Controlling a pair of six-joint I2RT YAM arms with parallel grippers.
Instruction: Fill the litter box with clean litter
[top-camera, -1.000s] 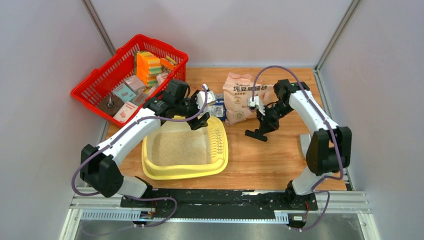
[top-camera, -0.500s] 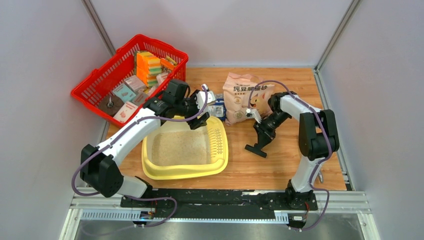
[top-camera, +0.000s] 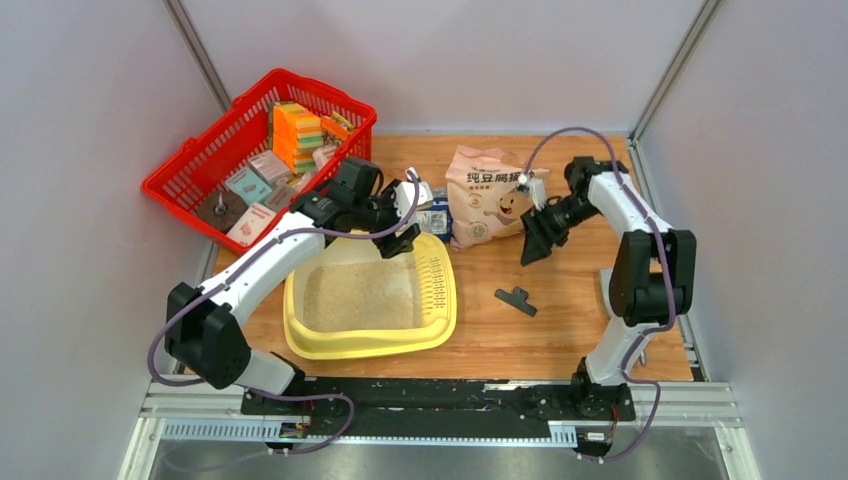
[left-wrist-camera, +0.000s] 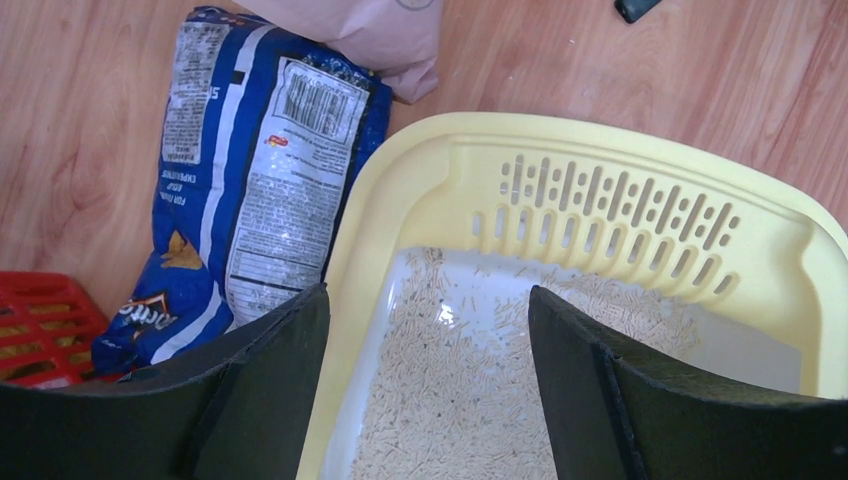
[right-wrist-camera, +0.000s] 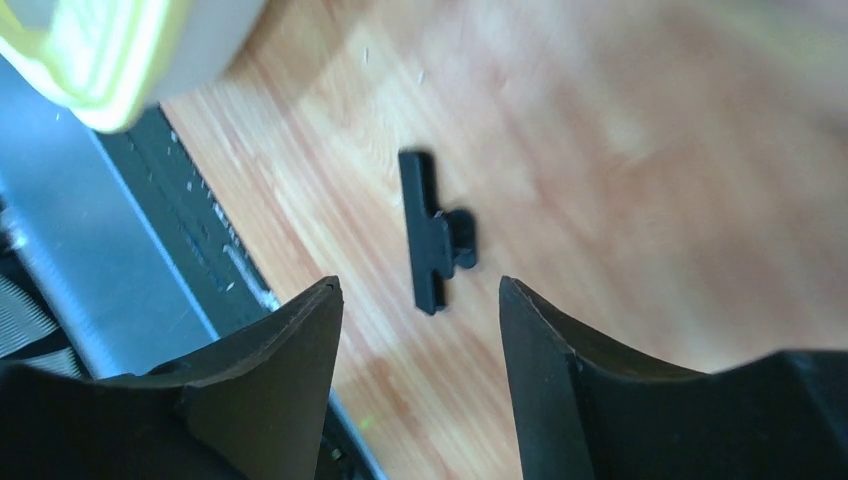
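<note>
The pale-yellow litter box (top-camera: 372, 346) sits on the wooden table in front of the left arm. Beige clean litter (top-camera: 362, 293) covers most of its floor, and the far corner by the slotted strip (left-wrist-camera: 610, 205) is only thinly covered (left-wrist-camera: 470, 400). My left gripper (top-camera: 405, 241) hovers open over the box's far rim (left-wrist-camera: 440, 150), with nothing between its fingers (left-wrist-camera: 430, 295). The tan litter bag (top-camera: 480, 203) lies behind the box. My right gripper (top-camera: 531, 250) hangs open and empty just right of the bag. Below its fingers (right-wrist-camera: 420, 285) a black clip (right-wrist-camera: 436, 230) lies on the wood.
A blue-and-white snack bag (left-wrist-camera: 255, 190) lies against the box's far right corner. A red mesh basket (top-camera: 190, 172) full of packages stands at the back left. The black clip (top-camera: 515, 299) lies right of the litter box. Grey walls close in both sides.
My right gripper has opened and let go of the black clip, which now lies on the table. It then rose and drew back toward the tan bag. The left arm has hardly moved.
</note>
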